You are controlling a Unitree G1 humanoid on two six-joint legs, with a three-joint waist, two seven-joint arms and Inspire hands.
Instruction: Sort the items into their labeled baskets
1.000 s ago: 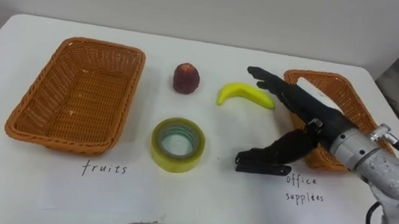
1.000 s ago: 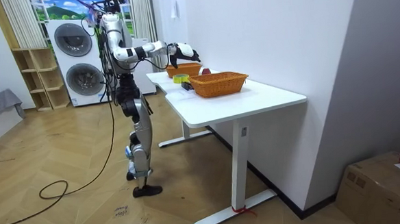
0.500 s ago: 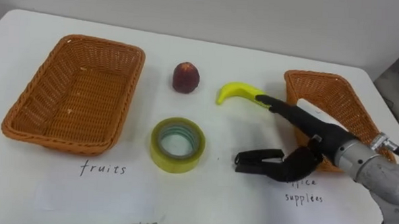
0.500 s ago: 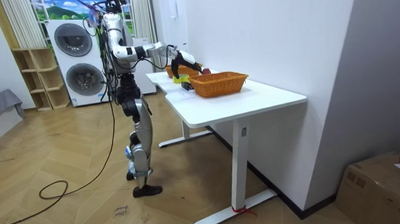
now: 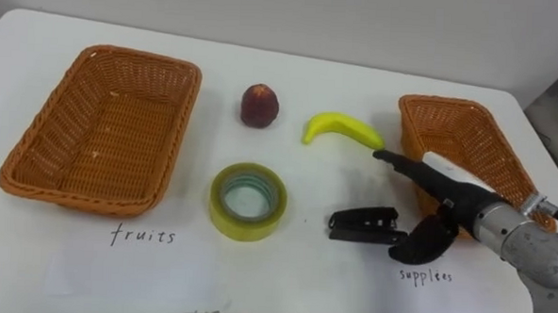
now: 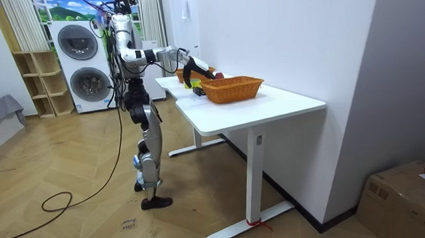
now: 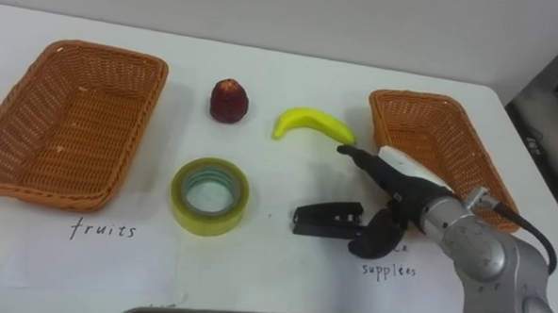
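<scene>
One black item (image 5: 361,223) — kind unclear, right end hidden behind thumb of right hand (image 5: 447,197) — fingers straight, spread.

White desk (image 6: 284,100) on herringbone wood floor (image 6: 72,228), white wall (image 6: 288,35), stacked washing machines (image 6: 82,64) beside open wooden shelves (image 6: 39,84).

Laundry-room home: stacked washing machines (image 6: 81,64).

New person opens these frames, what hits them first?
The right hand, open, reaches in from the right, thumb by a black stapler near the small basket. Then the yellow tape roll mid-table, with a banana and a red fruit behind it, and the large basket at left.
</scene>
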